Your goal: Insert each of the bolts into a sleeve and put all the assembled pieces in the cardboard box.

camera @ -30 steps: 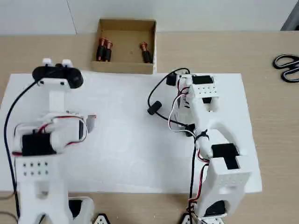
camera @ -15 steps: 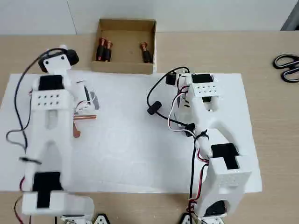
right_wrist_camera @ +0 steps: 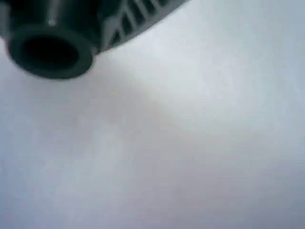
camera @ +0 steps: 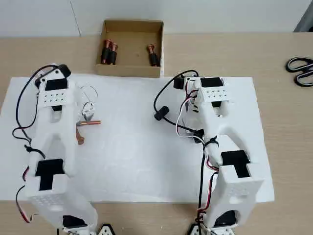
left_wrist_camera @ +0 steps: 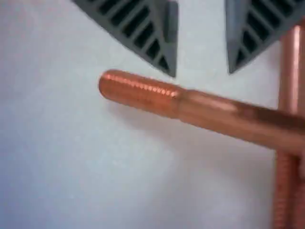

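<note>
Hovering with the left jaws parted wide and empty, directly above a copper bolt (left_wrist_camera: 190,102) lying flat on the white sheet (camera: 137,161). Second bolt (left_wrist_camera: 286,143) just beside it, set at roughly a right angle near the first one's far end; contact between the two not determinable. Both beside the left arm, well apart from the cardboard box (camera: 132,71). Right jaws closed on a black sleeve (right_wrist_camera: 47,50), bore facing the wrist camera, apparently held clear of the sheet. Three assembled pieces (camera: 110,51) already inside the box.

Handling, as a judgement:
- Treat each bolt as rigid, light and smooth-skinned.
- Expect rolling on the sheet and slipping between the ribbed grey pads (left_wrist_camera: 143,28) because of the round section.
- Grip across the axis on the plain shank, about mid-length.
- Leave the threaded tip free for entry into the sleeve.
- Avoid pinching both bolts at once.

Materials and shapes:
- Bolt: copper-coloured metal, fine thread on the tip section, polished plain shank behind it.
- Sleeve: matt black cylinder, thick wall, round bore.
- Box: brown cardboard, open top, low walls.
- Sheet: matt white, flat, laid on a pale wood-grain surface (camera: 244,54).
- Scissors (camera: 301,71) at the far edge of the surface, well apart from the work.
</note>
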